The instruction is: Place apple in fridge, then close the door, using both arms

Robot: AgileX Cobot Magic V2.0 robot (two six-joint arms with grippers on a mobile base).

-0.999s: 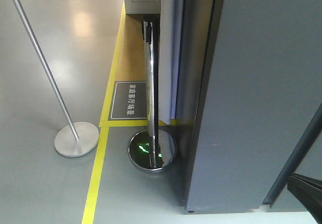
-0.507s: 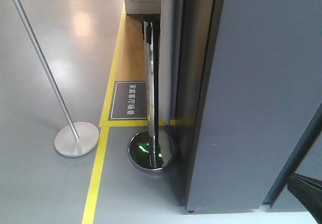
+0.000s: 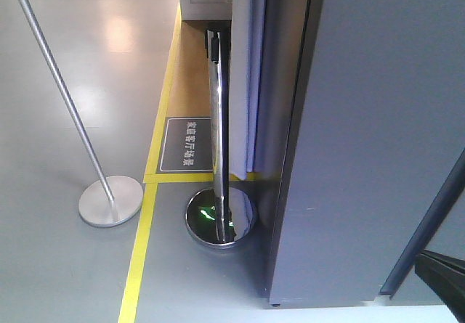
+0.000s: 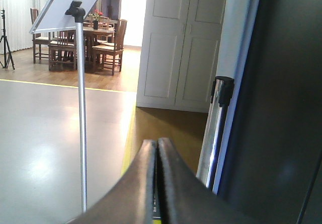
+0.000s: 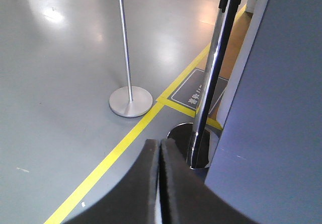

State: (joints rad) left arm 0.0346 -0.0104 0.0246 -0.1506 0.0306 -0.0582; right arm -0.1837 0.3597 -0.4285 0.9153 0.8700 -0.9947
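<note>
The fridge [image 3: 378, 134] fills the right side of the front view as a tall dark grey face. It also shows at the right of the left wrist view [image 4: 282, 108] and the right wrist view [image 5: 271, 133]. A white and blue strip [image 3: 251, 83] runs along its left edge. I cannot tell the door apart from the body, and no opening shows. The apple is out of view. My left gripper [image 4: 156, 144] is shut with nothing in it, just left of the fridge. My right gripper [image 5: 160, 144] is shut and empty, low beside the fridge's corner.
A chrome pole [image 3: 216, 120] with a round mirrored base [image 3: 220, 220] stands close against the fridge's left side. A second pole [image 3: 65, 98] on a flat disc base [image 3: 110, 201] stands further left, carrying a sign board [image 4: 70, 5]. Yellow floor tape [image 3: 138, 258] runs past both.
The strip along the fridge's left edge looked grey half a second ago and is white and blue again now. Poles and grippers have not moved.
</note>
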